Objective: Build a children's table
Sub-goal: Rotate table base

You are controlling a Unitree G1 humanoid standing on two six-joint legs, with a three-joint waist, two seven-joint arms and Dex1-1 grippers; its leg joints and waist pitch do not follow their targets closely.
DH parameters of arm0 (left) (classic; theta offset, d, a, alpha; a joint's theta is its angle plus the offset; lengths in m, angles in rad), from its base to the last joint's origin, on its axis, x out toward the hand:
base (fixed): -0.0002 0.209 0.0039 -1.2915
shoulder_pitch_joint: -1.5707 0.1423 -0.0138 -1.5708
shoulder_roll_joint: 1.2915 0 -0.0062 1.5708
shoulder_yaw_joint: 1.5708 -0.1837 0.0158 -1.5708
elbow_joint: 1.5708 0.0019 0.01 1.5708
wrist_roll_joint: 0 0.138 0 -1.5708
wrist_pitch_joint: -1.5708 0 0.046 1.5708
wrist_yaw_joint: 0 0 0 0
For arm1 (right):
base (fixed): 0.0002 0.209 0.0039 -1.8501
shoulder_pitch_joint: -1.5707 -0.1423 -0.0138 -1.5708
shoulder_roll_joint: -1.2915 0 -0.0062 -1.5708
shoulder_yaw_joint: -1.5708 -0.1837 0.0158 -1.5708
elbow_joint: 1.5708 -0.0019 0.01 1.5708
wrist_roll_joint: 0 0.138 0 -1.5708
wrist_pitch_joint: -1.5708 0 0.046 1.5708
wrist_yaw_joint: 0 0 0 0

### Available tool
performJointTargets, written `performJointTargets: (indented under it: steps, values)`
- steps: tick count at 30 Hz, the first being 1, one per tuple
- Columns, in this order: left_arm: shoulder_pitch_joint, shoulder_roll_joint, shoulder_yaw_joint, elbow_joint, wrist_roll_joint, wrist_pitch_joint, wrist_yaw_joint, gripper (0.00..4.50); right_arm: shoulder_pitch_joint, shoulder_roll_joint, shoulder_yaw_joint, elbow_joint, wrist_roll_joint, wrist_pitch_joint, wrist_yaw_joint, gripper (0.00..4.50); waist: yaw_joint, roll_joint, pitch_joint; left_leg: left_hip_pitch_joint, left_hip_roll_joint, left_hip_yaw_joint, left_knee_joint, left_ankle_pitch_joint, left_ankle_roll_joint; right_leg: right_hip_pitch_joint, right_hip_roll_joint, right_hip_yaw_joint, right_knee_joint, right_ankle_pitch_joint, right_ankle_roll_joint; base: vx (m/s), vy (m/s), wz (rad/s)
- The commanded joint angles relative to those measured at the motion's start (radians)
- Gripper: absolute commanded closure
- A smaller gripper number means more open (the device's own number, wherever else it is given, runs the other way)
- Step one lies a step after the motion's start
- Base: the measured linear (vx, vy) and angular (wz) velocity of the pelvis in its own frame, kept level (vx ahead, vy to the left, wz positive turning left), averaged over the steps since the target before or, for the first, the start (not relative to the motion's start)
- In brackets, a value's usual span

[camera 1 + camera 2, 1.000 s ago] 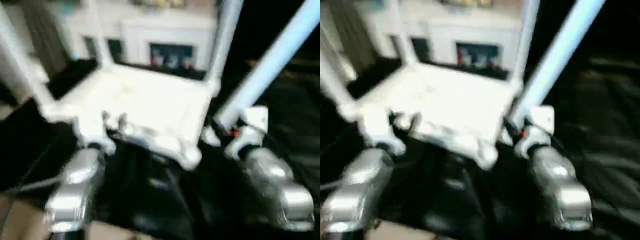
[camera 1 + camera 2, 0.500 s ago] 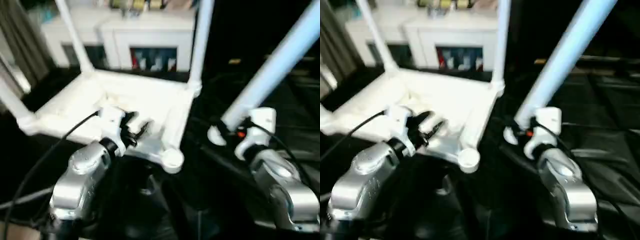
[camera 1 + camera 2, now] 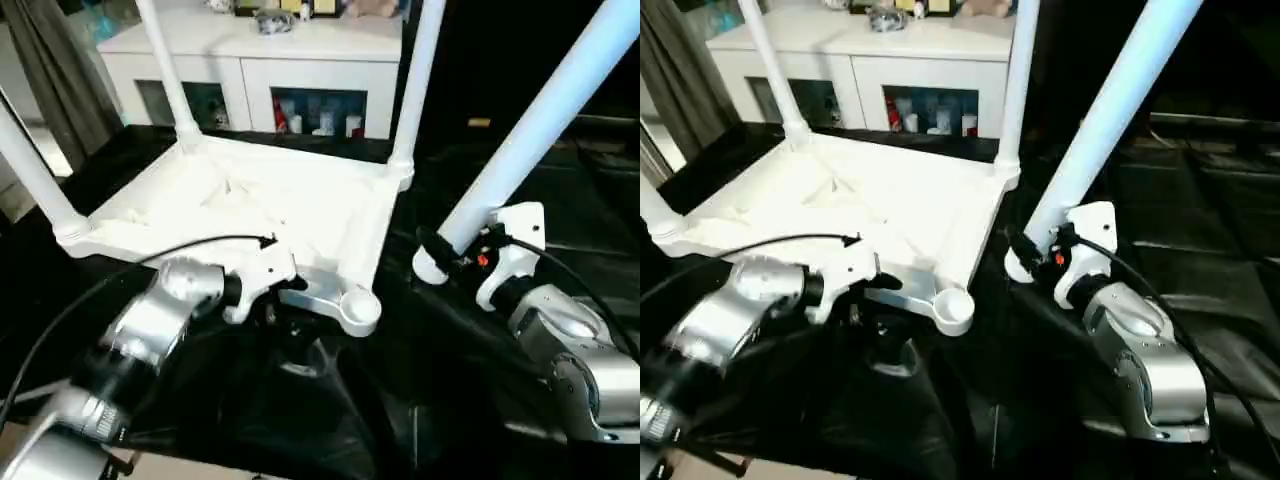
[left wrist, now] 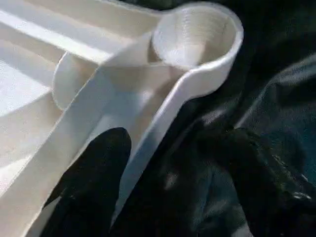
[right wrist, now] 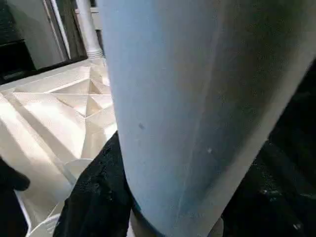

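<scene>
1. Your right gripper (image 3: 1028, 252) pinches the loose leg (image 3: 1110, 110) near its lower flared end; the leg slants up and to the right, out of view.
2. Your left gripper (image 4: 168, 177) stands spread, one finger (image 4: 94, 173) on the tabletop's near rim, the other over black cloth (image 4: 276, 98).
3. The tabletop (image 3: 260, 200) lies underside up, left of the held leg.
4. Near right socket (image 3: 358, 306) is empty; three legs stand in the others.
5. Cabinet (image 3: 300, 50) behind; shelf contents unclear.
</scene>
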Motion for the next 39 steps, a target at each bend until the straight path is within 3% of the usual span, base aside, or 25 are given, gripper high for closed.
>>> performJointTargets:
  steps: [1,2,3,4,6,7,8,9,11,12,13,15,16,20,27,28,29,30,35,37,39]
  values:
    - [-0.043,-0.003,-0.014,0.062,0.031,-0.047,-0.011,1.4,-0.003,-0.009,0.01,-0.01,0.012,-0.002,0.008,2.6,0.003,-0.007,-0.056,0.019,0.055,-0.016,-0.085,-0.163,-0.016,0.039,-0.075,0.036,-0.084,-0.084,-0.215,0.0,0.0,0.0]
    - [-0.084,-0.018,-0.026,0.134,0.045,-0.092,-0.021,1.45,0.002,-0.012,0.013,-0.013,0.013,-0.003,0.012,2.6,0.005,-0.008,-0.057,0.018,0.056,-0.017,-0.084,-0.153,-0.014,0.04,-0.075,0.037,-0.083,-0.068,-0.215,0.0,0.0,0.0]
    - [-0.105,-0.026,-0.031,0.173,0.05,-0.115,-0.035,1.54,0.005,-0.012,0.015,-0.016,0.011,-0.003,0.014,2.6,0.006,0.006,-0.058,0.018,0.055,-0.017,-0.083,-0.143,-0.016,0.039,-0.075,0.036,-0.081,-0.04,-0.221,0.0,0.0,0.0]
    - [-0.109,-0.028,-0.032,0.181,0.051,-0.12,-0.038,1.54,0.006,-0.012,0.016,-0.017,0.011,-0.003,0.015,2.6,0.005,-0.001,-0.058,0.017,0.055,-0.016,-0.083,-0.143,-0.013,0.039,-0.074,0.036,-0.084,-0.031,-0.222,0.0,0.0,0.0]
    - [-0.15,-0.046,-0.043,0.258,0.07,-0.153,-0.066,1.68,0.013,-0.015,0.018,-0.026,0.005,-0.002,0.019,2.6,0.006,-0.001,-0.062,0.014,0.055,-0.016,-0.08,-0.118,-0.005,0.044,-0.075,0.035,-0.077,0.033,-0.236,0.0,0.0,0.0]
    - [-0.165,-0.052,-0.048,0.285,0.081,-0.167,-0.068,1.83,0.016,-0.016,0.017,-0.029,0.005,-0.002,0.02,2.6,0.007,0.007,-0.063,0.012,0.057,-0.019,-0.079,-0.105,0.0,0.046,-0.078,0.034,-0.071,0.064,-0.246,0.0,0.0,0.0]
    - [-0.184,-0.059,-0.056,0.324,0.097,-0.189,-0.074,1.83,0.02,-0.017,0.016,-0.035,0.005,-0.002,0.021,2.6,0.006,0.002,-0.061,0.012,0.055,-0.016,-0.079,-0.107,0.005,0.044,-0.075,0.034,-0.076,0.062,-0.245,0.0,0.0,0.0]
    - [-0.19,-0.061,-0.061,0.336,0.103,-0.196,-0.078,1.88,0.022,-0.017,0.015,-0.037,0.004,-0.001,0.021,2.6,0.005,0.01,-0.062,0.014,0.056,-0.018,-0.079,-0.117,0.003,0.046,-0.076,0.033,-0.077,0.062,-0.249,0.0,0.0,0.0]
    - [-0.228,-0.076,-0.08,0.416,0.127,-0.244,-0.089,1.97,0.034,-0.022,0.019,-0.044,-0.001,-0.007,0.021,2.6,0.005,0.01,-0.062,0.012,0.056,-0.018,-0.079,-0.117,0.007,0.051,-0.077,0.034,-0.077,0.074,-0.257,0.0,0.0,0.0]
    - [-0.231,-0.078,-0.081,0.423,0.128,-0.248,-0.09,2.23,0.035,-0.022,0.02,-0.045,-0.001,-0.007,0.02,2.6,0.005,0.009,-0.062,0.013,0.056,-0.017,-0.077,-0.116,0.009,0.05,-0.077,0.035,-0.078,0.073,-0.259,0.0,0.0,0.0]
    - [-0.239,-0.082,-0.083,0.442,0.132,-0.261,-0.091,2.29,0.036,-0.022,0.021,-0.046,-0.001,-0.008,0.019,2.6,0.008,0.02,-0.063,0.014,0.058,-0.019,-0.077,-0.115,0.01,0.051,-0.08,0.034,-0.076,0.071,-0.266,0.0,0.0,0.0]
    - [-0.261,-0.093,-0.089,0.495,0.15,-0.292,-0.088,2.37,0.04,-0.022,0.022,-0.048,-0.002,-0.01,0.016,2.6,0.006,0.013,-0.06,0.013,0.057,-0.017,-0.078,-0.123,0.013,0.051,-0.078,0.034,-0.08,0.056,-0.267,0.0,0.0,0.0]
    - [-0.268,-0.096,-0.094,0.513,0.159,-0.304,-0.087,2.48,0.042,-0.02,0.022,-0.049,-0.004,-0.012,0.014,2.6,0.007,0.023,-0.059,0.014,0.058,-0.019,-0.079,-0.131,0.009,0.051,-0.08,0.035,-0.08,0.033,-0.268,0.0,0.0,0.0]
    - [-0.297,-0.111,-0.104,0.588,0.197,-0.345,-0.084,2.84,0.05,-0.016,0.025,-0.056,-0.008,-0.014,0.009,2.6,0.006,0.021,-0.058,0.014,0.06,-0.019,-0.081,-0.138,0.005,0.052,-0.08,0.036,-0.082,0.021,-0.273,0.0,0.0,0.0]
    - [-0.325,-0.122,-0.119,0.652,0.234,-0.273,-0.092,3.43,0.045,-0.016,0.034,-0.047,-0.017,-0.021,0.008,2.6,0.004,0.022,-0.056,0.014,0.063,-0.019,-0.082,-0.13,0.016,0.051,-0.083,0.036,-0.081,0.033,-0.283,0.0,0.0,0.0]
    - [-0.33,-0.13,-0.107,0.656,0.225,-0.24,-0.101,3.56,0.04,-0.015,0.035,-0.041,-0.017,-0.022,0.01,2.6,0.004,0.014,-0.055,0.012,0.062,-0.019,-0.083,-0.125,0.021,0.053,-0.083,0.036,-0.082,0.037,-0.285,0.0,0.0,0.0]
    - [-0.334,-0.137,-0.097,0.659,0.216,-0.212,-0.108,3.64,0.035,-0.014,0.036,-0.035,-0.016,-0.023,0.011,2.6,0.006,0.019,-0.056,0.014,0.061,-0.018,-0.081,-0.115,0.025,0.051,-0.084,0.035,-0.08,0.041,-0.291,0.0,0.0,0.0]
    - [-0.333,-0.148,-0.079,0.657,0.199,-0.194,-0.113,3.69,0.031,-0.013,0.038,-0.028,-0.017,-0.026,0.013,2.6,0.007,0.014,-0.055,0.014,0.061,-0.017,-0.081,-0.115,0.028,0.05,-0.085,0.036,-0.083,0.034,-0.293,0.0,0.0,0.0]
    - [-0.311,-0.198,0.003,0.637,0.132,-0.057,-0.06,4.02,0.005,-0.006,0.05,0.008,-0.024,-0.04,0.021,2.6,0.009,0.014,-0.057,0.011,0.064,-0.017,-0.08,-0.095,0.052,0.051,-0.087,0.034,-0.078,0.067,-0.313,0.0,0.0,0.0]
    - [-0.292,-0.205,0.022,0.611,0.115,-0.002,-0.046,4.08,-0.006,-0.004,0.048,0.02,-0.023,-0.042,0.022,2.6,0.008,0.005,-0.055,0.007,0.062,-0.016,-0.08,-0.087,0.066,0.053,-0.088,0.033,-0.079,0.069,-0.313,0.0,0.0,0.0]
    - [-0.267,-0.21,0.044,0.568,0.096,0.063,-0.031,4.16,-0.018,-0.001,0.046,0.033,-0.021,-0.045,0.023,2.6,0.007,0.007,-0.055,0.007,0.063,-0.015,-0.079,-0.078,0.074,0.052,-0.087,0.033,-0.079,0.063,-0.313,0.0,0.0,0.0]
